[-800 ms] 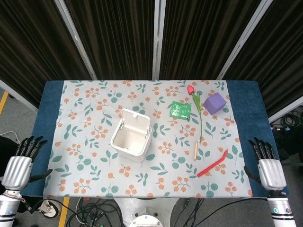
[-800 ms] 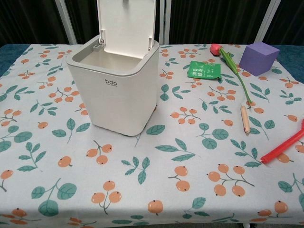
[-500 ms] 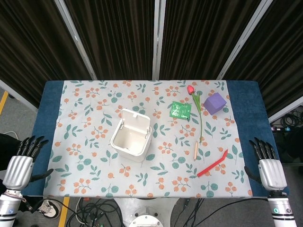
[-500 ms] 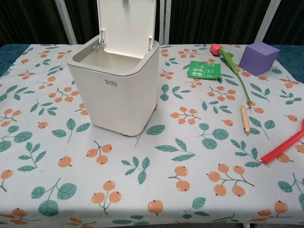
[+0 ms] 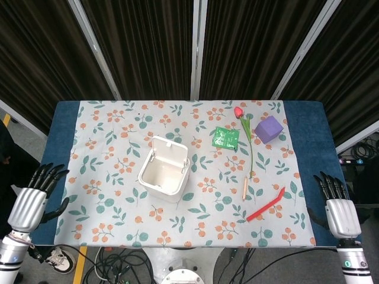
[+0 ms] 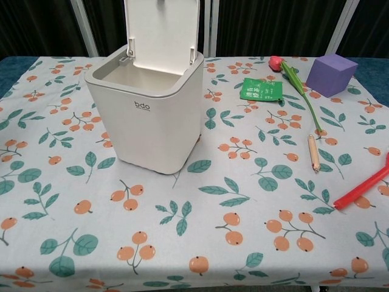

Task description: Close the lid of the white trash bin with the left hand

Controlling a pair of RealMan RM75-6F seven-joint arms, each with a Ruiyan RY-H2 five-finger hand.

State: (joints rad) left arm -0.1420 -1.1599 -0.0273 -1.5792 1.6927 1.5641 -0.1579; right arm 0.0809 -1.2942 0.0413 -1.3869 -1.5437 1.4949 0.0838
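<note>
1. Nearest you, your left hand (image 5: 29, 204) hangs off the near-left corner of the table (image 5: 65, 118), well apart from the bin (image 5: 164, 175). Its fingers are spread and it holds nothing. Compared with the earlier head views it has risen slightly and edged toward the table; read this as the start of the reach, with nearly the whole approach still to make.

2. Your right hand (image 5: 339, 210) sits off the near-right corner, farther from the bin than the left. Its fingers are straight and apart, it is empty, and it has barely shifted. The task gives it no part.

3. The bin stands left of the table's centre, on the flowered cloth (image 6: 200, 243). The chest view shows it upright and open, just as before.

4. The lid (image 6: 161, 33) stands raised at the bin's far edge, hinged there and leaning slightly away. To close it you will probably need to come over the far side and press it forward and down.

5. Right of the bin lie a red strip (image 5: 266, 205), a pencil (image 5: 244, 189), a tulip (image 5: 244, 133), a green packet (image 5: 225, 138) and, farthest, a purple block (image 5: 268, 128). None has moved, and none lies on the left hand's likely path.
</note>
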